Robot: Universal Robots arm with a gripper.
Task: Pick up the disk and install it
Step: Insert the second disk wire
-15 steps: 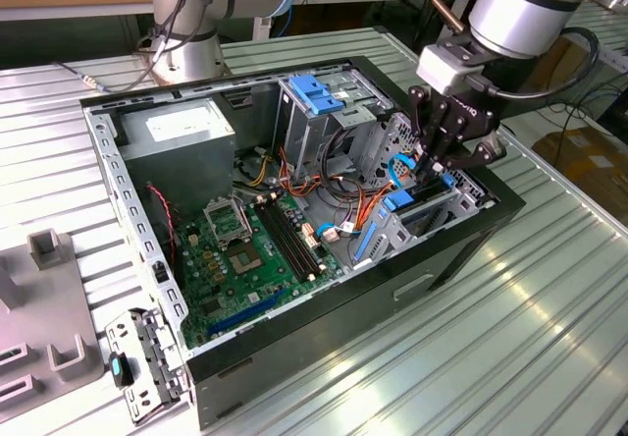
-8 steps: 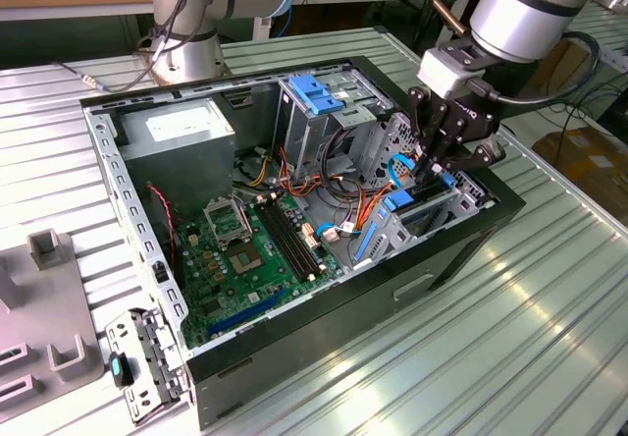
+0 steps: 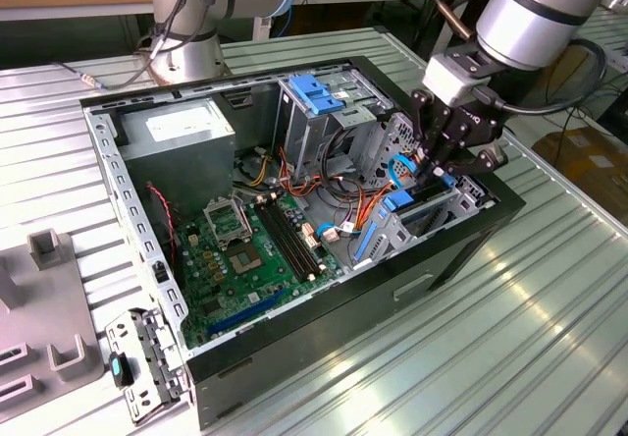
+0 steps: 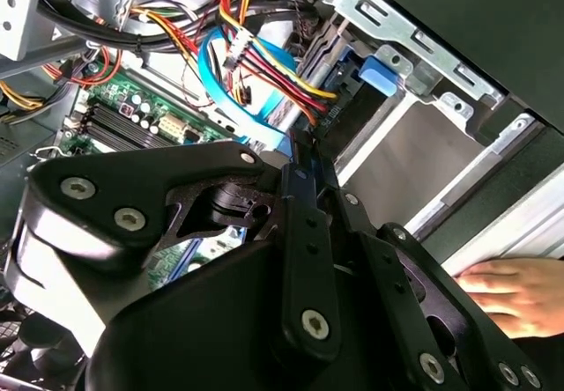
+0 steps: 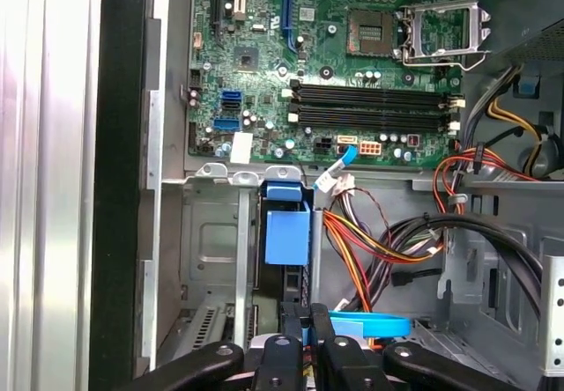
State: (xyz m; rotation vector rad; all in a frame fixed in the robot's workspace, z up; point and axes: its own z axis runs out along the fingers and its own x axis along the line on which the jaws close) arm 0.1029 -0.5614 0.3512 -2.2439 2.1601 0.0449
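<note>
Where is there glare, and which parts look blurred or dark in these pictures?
Exterior view: bright glare on the ribbed table near the case. Second wrist view: the gripper body is close, dark and soft, and a hand is overexposed. First wrist view: the motherboard is evenly lit and sharp.

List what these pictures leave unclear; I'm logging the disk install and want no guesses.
Disk: first wrist view, blue end tab shows; body hidden inside the drive cage.
Disk's seating depth: exterior view, gripper covers it.
Hand: second wrist view, cut off by the picture's edge.
</note>
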